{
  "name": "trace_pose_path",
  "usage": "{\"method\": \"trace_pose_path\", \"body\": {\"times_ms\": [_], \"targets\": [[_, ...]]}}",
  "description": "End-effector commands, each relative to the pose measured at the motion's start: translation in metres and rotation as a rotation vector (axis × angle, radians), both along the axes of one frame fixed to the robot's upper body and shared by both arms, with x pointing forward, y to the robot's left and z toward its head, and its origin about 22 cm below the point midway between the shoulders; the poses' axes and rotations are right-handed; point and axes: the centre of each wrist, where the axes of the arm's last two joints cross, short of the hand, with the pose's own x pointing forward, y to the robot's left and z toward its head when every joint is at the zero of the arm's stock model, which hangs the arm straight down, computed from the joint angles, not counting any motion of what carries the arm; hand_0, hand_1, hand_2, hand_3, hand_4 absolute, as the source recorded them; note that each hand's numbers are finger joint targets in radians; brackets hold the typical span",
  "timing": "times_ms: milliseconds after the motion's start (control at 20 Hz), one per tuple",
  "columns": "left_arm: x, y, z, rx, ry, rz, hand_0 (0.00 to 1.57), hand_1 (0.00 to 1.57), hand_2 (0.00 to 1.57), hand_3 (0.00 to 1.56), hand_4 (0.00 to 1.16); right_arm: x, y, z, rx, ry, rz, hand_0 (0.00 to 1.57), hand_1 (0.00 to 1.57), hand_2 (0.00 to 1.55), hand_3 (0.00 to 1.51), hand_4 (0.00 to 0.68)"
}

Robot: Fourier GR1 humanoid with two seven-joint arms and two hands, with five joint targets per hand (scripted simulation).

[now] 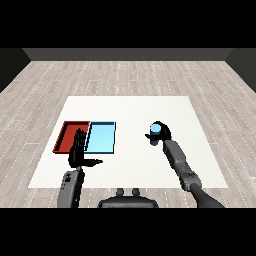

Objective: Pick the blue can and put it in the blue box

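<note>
Right robot hand (161, 131): curled round the can, out over the right half of the table, at the end of a grey forearm that comes in from the lower right corner
Can (156, 130): blue, upright, inside the right robot hand's grasp; its light blue top shows just left of the black palm, and its lower part pokes out under the fingers
Can against table: whether it stands on the surface or is lifted off it cannot be told
Left robot hand (79, 150): open, fingers straight and pointing away from the robot, thumb stuck out to the right; it holds nothing
Left robot hand's place: over the near edge of the two trays, its fingers covering the spot where they meet
Blue tray (101, 137): light blue, flat on the left half of the table, well apart from the can and to its left
Red tray (66, 135): just left of the blue tray, side by side with it, edges touching or nearly so
Table (135, 110): white, with a wood plank floor (125, 75) all around it
</note>
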Motion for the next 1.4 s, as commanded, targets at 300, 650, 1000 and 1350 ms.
{"method": "trace_pose_path", "body": {"times_ms": [300, 650, 1000, 1350], "targets": [[0.002, -0.034, -0.006, 0.021, 0.083, -0.080, 0.00, 0.00, 0.00, 0.00, 0.00, 0.009, 0.007, 0.032, 0.013, -0.136, 0.048, 1.49, 1.49, 1.45, 1.40, 0.648], [0.026, -0.058, -0.007, 0.029, 0.136, -0.158, 0.00, 0.00, 0.00, 0.00, 0.00, -0.007, 0.066, 0.052, 0.041, -0.254, 0.083, 1.43, 1.43, 1.44, 1.42, 0.666], [0.029, -0.064, -0.001, 0.030, 0.155, -0.175, 0.00, 0.00, 0.00, 0.00, 0.00, -0.044, 0.101, 0.071, 0.047, -0.254, 0.088, 1.43, 1.43, 1.45, 1.42, 0.660], [0.061, -0.111, 0.017, 0.082, 0.142, -0.186, 0.00, 0.00, 0.00, 0.00, 0.00, -0.050, 0.124, 0.092, 0.027, -0.272, 0.101, 1.42, 1.42, 1.44, 1.41, 0.666]]}}
